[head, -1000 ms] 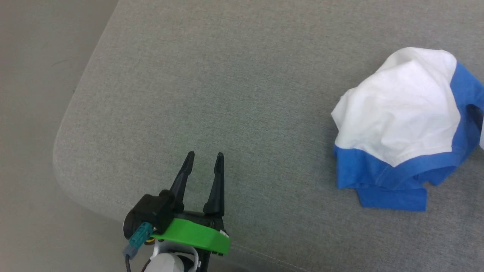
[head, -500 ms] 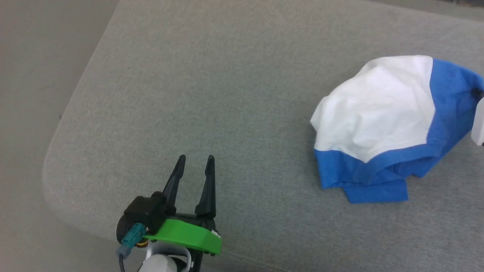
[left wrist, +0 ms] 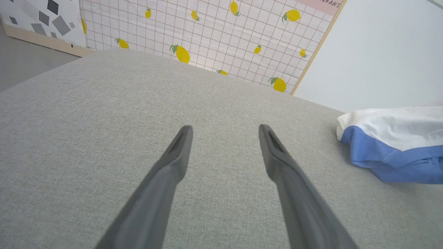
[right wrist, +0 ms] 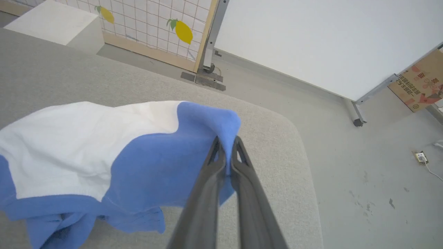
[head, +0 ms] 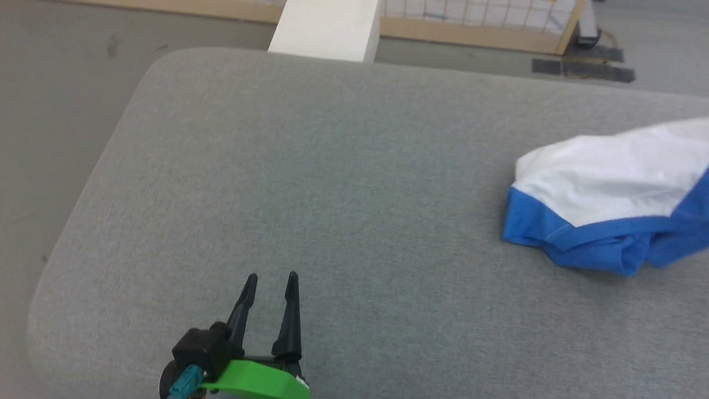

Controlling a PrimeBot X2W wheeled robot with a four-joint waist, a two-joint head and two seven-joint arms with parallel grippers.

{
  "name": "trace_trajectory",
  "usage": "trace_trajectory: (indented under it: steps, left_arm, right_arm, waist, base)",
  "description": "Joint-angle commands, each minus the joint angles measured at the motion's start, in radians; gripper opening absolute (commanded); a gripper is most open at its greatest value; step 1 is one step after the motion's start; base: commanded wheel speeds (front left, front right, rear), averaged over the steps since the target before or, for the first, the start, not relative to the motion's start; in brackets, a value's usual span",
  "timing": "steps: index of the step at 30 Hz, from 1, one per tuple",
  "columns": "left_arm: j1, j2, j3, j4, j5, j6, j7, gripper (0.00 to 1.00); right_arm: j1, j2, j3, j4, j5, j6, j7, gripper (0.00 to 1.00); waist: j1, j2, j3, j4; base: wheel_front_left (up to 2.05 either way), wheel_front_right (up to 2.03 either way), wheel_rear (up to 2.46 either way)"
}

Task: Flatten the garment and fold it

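- Wide grey padded surface (head: pixel 354 166) beneath everything, rounded at its corners; grey floor (head: pixel 50 83) around it.
- Beyond the far edge: a white block (head: pixel 327 25), then a wood-framed panel (left wrist: pixel 207 31) printed with a grid and yellow lemons, standing on a metal foot (right wrist: pixel 204 77).
- Further off in the right wrist view: a plain white wall (right wrist: pixel 294 34), the corner of a cardboard box (right wrist: pixel 420 86), and a small socket (right wrist: pixel 421 157) with a cable on the floor.
- Left gripper (head: pixel 272 275) low at the near left of the padded surface, well apart from the garment (head: pixel 604 183), with grey weave between them.
- Fingers of that gripper pointing toward the far edge, parted by a moderate gap, gripping nothing. Hovering, not touching the surface.
- Green housing (head: pixel 255 382) and a teal connector (head: pixel 185 382) at the left gripper's base.
- Right gripper (right wrist: pixel 226 140) pinched tight on a fold of the garment's blue part, fingers nearly parallel. Held fold higher than the rest, cloth draping away to the left of that wrist view.
- Garment at the right of the padded surface in the head view, cut off by the right edge of the picture.
- Soft, creased cloth: white body above, royal-blue band below with a stitched hem, lower blue folds bunched on the surface.
- Padded surface in a fine, even woven texture.
- Gripper fingers long, dark, matte, tapering to narrow tips, with a shallow recess on the inner faces.
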Motion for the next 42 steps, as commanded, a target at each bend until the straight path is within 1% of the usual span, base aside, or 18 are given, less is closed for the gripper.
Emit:
trace_trajectory:
  steps: [1,3,9,10,11,15,19,22,26,31,32,34,36,37,39,40,41,42]
  left_arm:
    - [0.016,-0.002,0.007,0.0,0.003,-0.006,-0.004,1.0]
    - [0.024,-0.002,0.006,0.003,0.005,-0.01,-0.004,1.0]
    - [0.019,-0.002,-0.009,0.01,0.01,-0.019,-0.004,1.0]
    - [0.017,-0.002,-0.01,0.016,0.015,-0.022,-0.004,1.0]
    - [0.018,-0.002,-0.009,0.018,0.016,-0.023,-0.004,1.0]
    - [0.021,-0.002,-0.007,0.021,0.018,-0.023,-0.004,1.0]
    - [0.024,-0.002,-0.007,0.019,0.015,-0.021,-0.004,1.0]
    - [0.024,-0.002,-0.009,0.014,0.008,-0.018,-0.004,1.0]
    - [0.014,-0.002,-0.016,0.007,0.0,-0.015,-0.004,1.0]
    - [-0.01,-0.002,-0.024,0.003,0.001,-0.016,-0.004,1.0]
    - [-0.029,-0.002,-0.028,0.002,0.014,-0.018,-0.004,1.0]
    - [-0.042,-0.002,-0.033,-0.001,0.023,-0.017,-0.004,1.0]
    - [-0.054,-0.002,-0.041,-0.003,0.032,-0.018,-0.004,1.0]
    - [-0.07,-0.002,-0.053,0.001,0.055,-0.02,-0.004,1.0]
    - [-0.079,-0.002,-0.059,0.002,0.06,-0.021,-0.004,1.0]
    - [-0.082,-0.002,-0.061,0.004,0.062,-0.02,-0.004,1.0]
    - [-0.085,-0.002,-0.064,0.005,0.064,-0.02,-0.004,1.0]
    - [-0.087,-0.002,-0.065,0.006,0.063,-0.019,-0.004,1.0]
  right_arm:
    - [0.057,-0.008,-0.014,-0.002,-0.004,-0.002,0.008,0.0]
    - [0.133,-0.008,-0.029,0.003,-0.003,-0.002,0.018,0.0]
    - [0.313,0.07,-0.077,0.049,0.005,-0.002,-0.021,0.0]
    - [0.338,0.103,-0.082,0.065,-0.001,-0.002,-0.071,0.93]
    - [0.339,0.11,-0.082,0.068,0.001,-0.002,-0.081,1.0]
    - [0.309,0.118,-0.062,0.038,0.024,-0.002,-0.109,1.0]
    - [0.24,0.114,-0.028,-0.05,0.07,-0.002,-0.105,1.0]
    - [0.186,0.104,0.024,-0.117,0.1,-0.002,-0.071,1.0]
    - [0.12,0.091,0.096,-0.143,0.113,-0.002,-0.007,1.0]
    - [0.038,0.088,0.175,-0.077,0.106,-0.002,0.071,1.0]
    - [-0.006,0.099,0.207,-0.013,0.097,-0.002,0.115,1.0]
    - [-0.029,0.104,0.222,0.031,0.085,-0.002,0.14,1.0]
    - [-0.047,0.105,0.238,0.067,0.069,-0.002,0.148,1.0]
    - [-0.062,0.106,0.259,0.12,0.054,-0.002,0.145,1.0]
    - [-0.065,0.108,0.266,0.152,0.046,-0.002,0.139,1.0]
    - [-0.066,0.108,0.27,0.163,0.042,-0.002,0.135,0.65]
    - [-0.07,0.106,0.269,0.177,0.035,-0.002,0.125,0.07]
    - [-0.073,0.104,0.267,0.187,0.028,-0.002,0.115,0.0]
  waist:
    - [0.0001,-0.0001,-0.049,-0.047]
    - [0.0001,-0.0001,-0.055,-0.053]
    - [0.0001,-0.0001,-0.057,-0.053]
    - [0.0001,-0.0001,-0.059,-0.053]
    - [0.0001,-0.0001,-0.06,-0.053]
    - [0.0001,-0.0001,-0.066,-0.057]
    - [0.0001,-0.0001,-0.07,-0.057]
    - [0.0001,-0.0001,-0.066,-0.053]
    - [0.0001,-0.0001,-0.045,-0.04]
    - [0.0001,-0.0001,0.0,-0.011]
    - [0.0001,-0.0001,0.029,0.013]
    - [0.0001,-0.0001,0.046,0.029]
    - [0.0001,-0.0001,0.062,0.045]
    - [0.0001,-0.0001,0.082,0.067]
    - [0.0001,-0.0001,0.092,0.076]
    - [0.0001,-0.0001,0.095,0.078]
    - [0.0001,-0.0001,0.098,0.08]
    - [0.0001,-0.0001,0.099,0.081]
  base:
    - [0.0,0.0,0.0]
    - [0.0,0.0,0.0]
    - [0.0,0.0,0.0]
    - [0.0,0.0,0.0]
    - [0.0,0.0,0.0]
    - [0.0,0.0,0.0]
    - [0.0,0.0,0.0]
    - [0.0,0.0,0.0]
    - [0.0,0.0,0.0]
    - [0.0,0.0,0.0]
    - [0.0,0.0,0.0]
    - [0.0,0.0,0.0]
    - [0.0,0.0,0.0]
    - [0.0,0.0,0.0]
    - [0.0,0.0,0.0]
    - [0.0,0.0,0.0]
    - [0.0,0.0,0.0]
    - [0.0,0.0,0.0]
